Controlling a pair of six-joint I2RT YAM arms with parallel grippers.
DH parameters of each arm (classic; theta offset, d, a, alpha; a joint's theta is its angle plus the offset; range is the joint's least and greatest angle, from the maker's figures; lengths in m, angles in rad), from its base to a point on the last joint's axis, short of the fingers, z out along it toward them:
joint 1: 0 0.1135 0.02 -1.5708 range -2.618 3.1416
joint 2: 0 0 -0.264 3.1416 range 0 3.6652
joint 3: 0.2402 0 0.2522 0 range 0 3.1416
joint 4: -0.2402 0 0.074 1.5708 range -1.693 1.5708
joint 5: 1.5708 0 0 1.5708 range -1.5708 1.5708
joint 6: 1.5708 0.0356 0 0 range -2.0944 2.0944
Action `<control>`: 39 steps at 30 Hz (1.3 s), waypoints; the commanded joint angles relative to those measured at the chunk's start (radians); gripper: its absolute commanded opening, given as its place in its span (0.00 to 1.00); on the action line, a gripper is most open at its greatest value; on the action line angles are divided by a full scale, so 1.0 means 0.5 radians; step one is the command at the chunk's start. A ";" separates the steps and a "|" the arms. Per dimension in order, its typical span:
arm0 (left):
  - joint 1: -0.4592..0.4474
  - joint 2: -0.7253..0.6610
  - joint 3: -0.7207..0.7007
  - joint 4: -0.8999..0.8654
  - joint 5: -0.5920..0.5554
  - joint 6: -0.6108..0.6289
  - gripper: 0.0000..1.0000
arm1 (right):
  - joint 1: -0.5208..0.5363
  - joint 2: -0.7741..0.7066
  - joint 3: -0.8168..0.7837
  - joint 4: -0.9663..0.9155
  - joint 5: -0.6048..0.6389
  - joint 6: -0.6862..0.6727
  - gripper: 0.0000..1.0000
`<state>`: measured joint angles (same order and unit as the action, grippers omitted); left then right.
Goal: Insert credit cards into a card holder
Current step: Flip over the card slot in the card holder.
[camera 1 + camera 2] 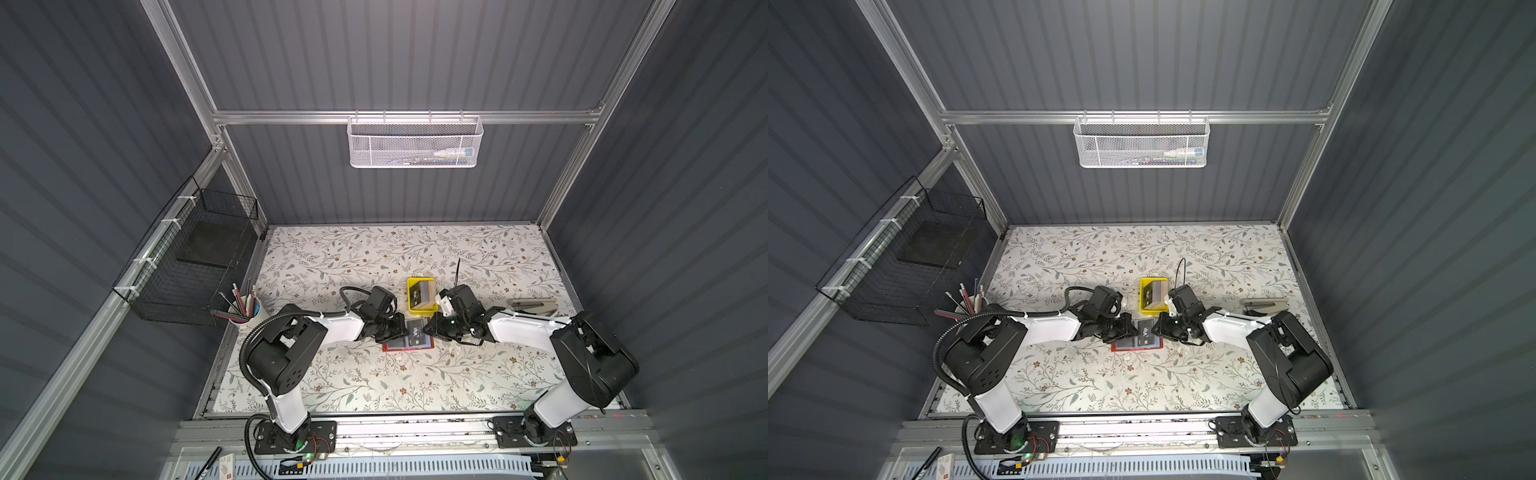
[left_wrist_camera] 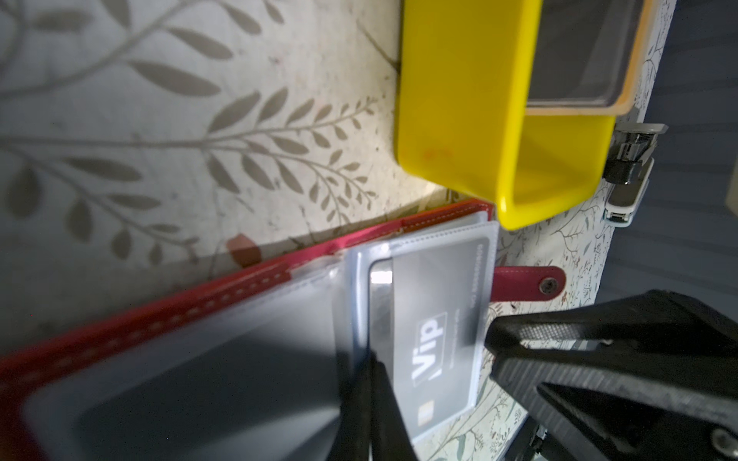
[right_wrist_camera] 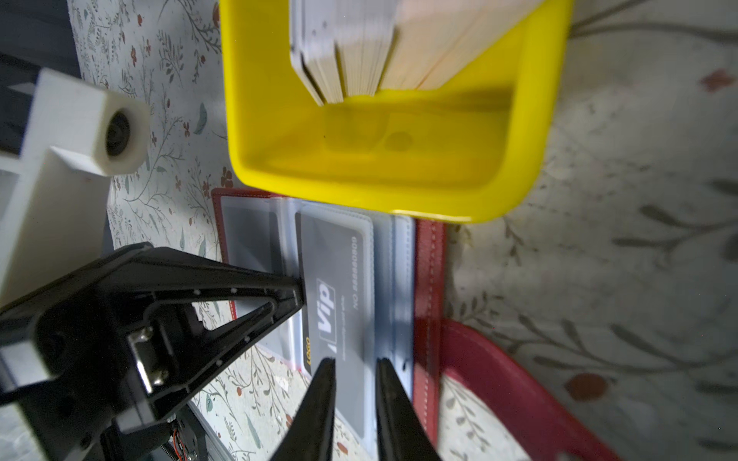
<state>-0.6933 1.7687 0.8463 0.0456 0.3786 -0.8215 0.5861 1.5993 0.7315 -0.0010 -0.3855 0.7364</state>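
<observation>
The red card holder (image 1: 405,348) (image 2: 120,331) (image 3: 429,279) lies open on the floral table, its clear sleeves facing up. A dark grey "Vip" credit card (image 1: 415,332) (image 2: 435,319) (image 3: 339,271) sits almost fully inside one sleeve. My left gripper (image 1: 406,328) (image 2: 369,359) (image 3: 299,295) is shut, its tip against the card's exposed edge. Opposite it, my right gripper (image 1: 424,330) (image 3: 353,361) (image 2: 493,347) stands narrowly open, its tips at the sleeve's far end. More credit cards (image 1: 424,293) (image 3: 359,48) stand stacked in the yellow tray (image 1: 415,308) (image 3: 399,191).
The yellow tray touches the holder's far edge. A grey stapler-like tool (image 1: 534,305) lies on the right. A white cup of pens (image 1: 249,311) stands at the table's left edge, below a black wire basket (image 1: 195,266). A white mesh basket (image 1: 415,143) hangs on the back wall.
</observation>
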 commanded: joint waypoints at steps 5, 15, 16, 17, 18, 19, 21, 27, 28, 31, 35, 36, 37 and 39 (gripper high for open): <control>-0.022 0.055 -0.034 -0.153 -0.041 0.030 0.07 | 0.012 0.025 0.018 -0.060 0.048 -0.013 0.22; -0.022 0.052 -0.076 -0.067 0.007 -0.004 0.06 | 0.029 0.057 0.022 0.032 -0.076 -0.006 0.22; -0.022 0.051 -0.079 -0.065 0.007 -0.005 0.06 | 0.031 0.058 0.024 0.037 -0.080 -0.004 0.22; -0.021 0.049 -0.082 -0.065 0.007 -0.004 0.06 | 0.032 0.059 0.022 0.039 -0.077 -0.003 0.22; -0.021 0.048 -0.082 -0.068 0.005 -0.004 0.07 | 0.032 0.056 0.024 0.035 -0.068 -0.003 0.22; -0.021 0.046 -0.084 -0.071 0.004 -0.003 0.06 | 0.033 0.051 0.022 0.034 -0.060 0.000 0.22; -0.020 0.041 -0.082 -0.070 0.004 -0.004 0.07 | 0.032 0.042 0.016 0.046 -0.062 -0.003 0.22; -0.022 -0.004 -0.084 -0.072 0.014 -0.007 0.08 | 0.083 0.020 0.068 0.022 -0.041 -0.021 0.22; -0.020 -0.020 -0.076 -0.090 0.010 0.001 0.09 | 0.099 0.022 0.086 0.004 -0.024 -0.026 0.22; -0.020 -0.088 -0.037 -0.233 -0.067 0.055 0.12 | 0.130 0.032 0.131 -0.043 0.021 -0.025 0.23; 0.002 -0.181 -0.002 -0.341 -0.082 0.093 0.16 | 0.159 0.031 0.181 -0.100 0.067 -0.018 0.24; 0.013 -0.205 0.000 -0.358 -0.082 0.104 0.17 | 0.170 0.027 0.196 -0.115 0.076 -0.019 0.25; 0.029 -0.237 -0.006 -0.376 -0.085 0.114 0.17 | 0.178 0.027 0.213 -0.136 0.078 -0.017 0.27; 0.070 -0.306 -0.038 -0.362 -0.085 0.113 0.17 | 0.199 0.027 0.250 -0.163 0.076 -0.019 0.29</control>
<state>-0.6815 1.6695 0.8330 -0.0788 0.3546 -0.7948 0.6712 1.6157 0.8227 -0.0372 -0.3679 0.7326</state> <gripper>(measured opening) 0.167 0.290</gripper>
